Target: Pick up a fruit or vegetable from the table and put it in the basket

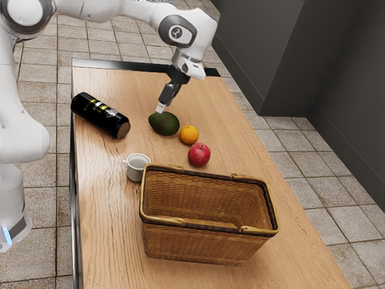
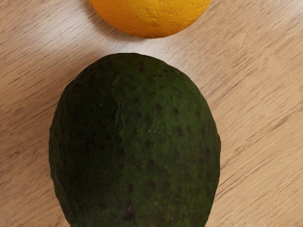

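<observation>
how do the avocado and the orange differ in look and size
The avocado is dark green with darker specks, while the orange is bright orange. The avocado is egg-shaped; the orange is round. The avocado is larger than the orange. The end effector is closer to the avocado than to the orange. Both lie on the table, outside the basket.

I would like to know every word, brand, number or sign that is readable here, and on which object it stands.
Black bottle: yellow and white marking, too small to read.
Robot arm: round emblem on a joint, too small to make out.
No text is legible enough to quote.
</observation>
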Robot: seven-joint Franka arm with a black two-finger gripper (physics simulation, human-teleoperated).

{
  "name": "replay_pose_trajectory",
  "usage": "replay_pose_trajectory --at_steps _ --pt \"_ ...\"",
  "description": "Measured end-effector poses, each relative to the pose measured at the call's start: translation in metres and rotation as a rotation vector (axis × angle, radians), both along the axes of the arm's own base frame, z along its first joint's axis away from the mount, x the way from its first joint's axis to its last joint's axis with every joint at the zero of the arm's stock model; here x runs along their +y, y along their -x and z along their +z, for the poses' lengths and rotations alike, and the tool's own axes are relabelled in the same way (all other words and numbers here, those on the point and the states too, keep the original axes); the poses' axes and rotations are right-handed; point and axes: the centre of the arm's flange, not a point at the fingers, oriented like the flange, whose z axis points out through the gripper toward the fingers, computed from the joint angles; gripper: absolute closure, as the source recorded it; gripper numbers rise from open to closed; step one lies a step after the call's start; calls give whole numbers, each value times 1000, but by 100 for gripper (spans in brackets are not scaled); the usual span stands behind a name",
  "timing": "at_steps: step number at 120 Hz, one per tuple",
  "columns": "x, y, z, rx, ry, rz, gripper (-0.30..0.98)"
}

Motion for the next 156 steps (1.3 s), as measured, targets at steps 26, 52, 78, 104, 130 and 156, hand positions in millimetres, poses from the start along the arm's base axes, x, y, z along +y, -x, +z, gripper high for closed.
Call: replay_pose_trajectory --at_steps 26,52,78,104,130,156 --pt "-11 4 3 -14 7 -37 0" --pt "-2 11 -15 -1 16 -30 0" --pt "-8 9 -15 -17 18 -48 0" --pt "-34 4 -8 -34 16 -95 0" --pt "-33 8 -22 -16 19 -91 -1" --pt "-36 10 -37 -5 21 -88 0"
